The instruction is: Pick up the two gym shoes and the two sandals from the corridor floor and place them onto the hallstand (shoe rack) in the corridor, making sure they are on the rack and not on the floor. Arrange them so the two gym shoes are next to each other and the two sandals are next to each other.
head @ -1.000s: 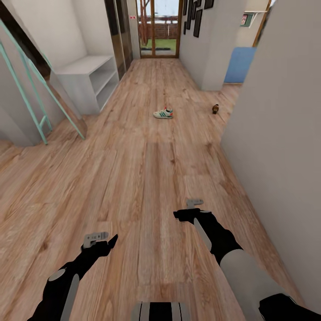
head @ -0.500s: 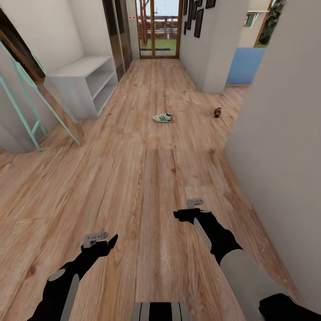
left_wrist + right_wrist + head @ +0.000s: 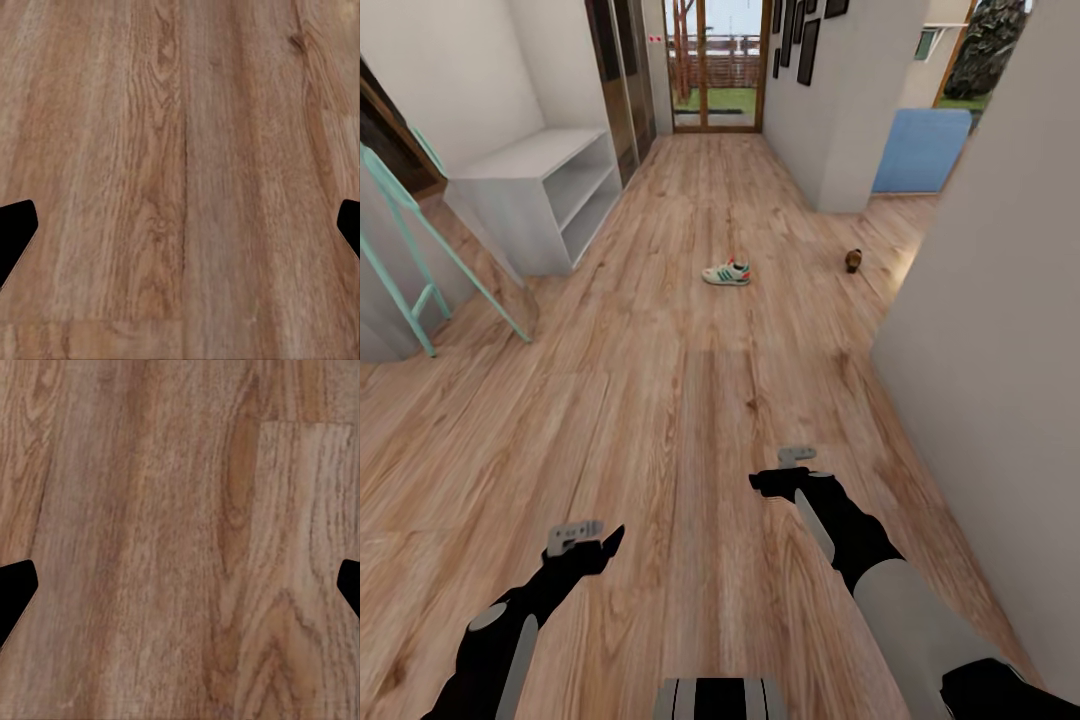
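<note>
Far down the corridor floor [image 3: 690, 400] in the head view, one gym shoe [image 3: 726, 273] lies mid-hallway, long axis running left to right, its red-patched heel toward the right and toe toward the left. A small dark object, likely a sandal [image 3: 853, 261], sits farther right by the wall corner, too small to read its heading. The hallstand [image 3: 530, 190] stands at far left, past the teal standing frame [image 3: 420, 240]. Both arms hang low and near: left gripper [image 3: 582, 538] and right gripper [image 3: 792, 466], neither holding anything. Judged from this, the step is the drive up; stopping short of the shoe and square to its side would let one gripper close across its narrow width.

Left wrist view: fingertips [image 3: 16, 229] spread wide over bare planks, released.

Right wrist view: fingertips [image 3: 16, 589] likewise parted, nothing between them.
</note>
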### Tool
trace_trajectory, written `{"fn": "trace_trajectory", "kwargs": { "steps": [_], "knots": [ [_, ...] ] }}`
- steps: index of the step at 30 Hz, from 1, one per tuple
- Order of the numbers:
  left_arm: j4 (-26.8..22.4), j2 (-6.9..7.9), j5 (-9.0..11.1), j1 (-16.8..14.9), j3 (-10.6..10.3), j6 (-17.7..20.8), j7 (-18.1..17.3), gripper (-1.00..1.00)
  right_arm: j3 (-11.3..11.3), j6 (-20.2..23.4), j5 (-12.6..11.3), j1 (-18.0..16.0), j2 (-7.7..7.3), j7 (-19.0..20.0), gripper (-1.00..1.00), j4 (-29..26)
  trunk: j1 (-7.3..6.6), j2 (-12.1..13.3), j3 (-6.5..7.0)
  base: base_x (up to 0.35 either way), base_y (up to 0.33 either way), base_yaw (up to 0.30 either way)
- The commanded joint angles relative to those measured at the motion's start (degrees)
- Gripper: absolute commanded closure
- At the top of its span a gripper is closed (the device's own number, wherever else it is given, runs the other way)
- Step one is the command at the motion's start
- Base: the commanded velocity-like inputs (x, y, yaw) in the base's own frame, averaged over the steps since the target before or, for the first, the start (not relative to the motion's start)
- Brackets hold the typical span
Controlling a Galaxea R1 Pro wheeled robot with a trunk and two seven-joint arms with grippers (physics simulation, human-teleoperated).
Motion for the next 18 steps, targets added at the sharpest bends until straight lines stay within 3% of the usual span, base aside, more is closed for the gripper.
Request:
{"fn": "trace_trajectory", "kwargs": {
  "steps": [1, 18],
  "knots": [
    [0.0, 0.01, 0.0, 0.0, 0.0, 0.0, 0.0, -1.00, 0.0, 0.0, 0.0, 0.0, 0.00, 0.0, -1.00, 0.0, 0.00, 0.0, 0.00, 0.332, 0.000, 0.000],
    [0.0, 0.01, 0.0, 0.0, 0.0, 0.0, 0.0, -1.00, 0.0, 0.0, 0.0, 0.0, 0.00, 0.0, -1.00, 0.0, 0.00, 0.0, 0.00, 0.331, 0.000, 0.000]
  ]
}}
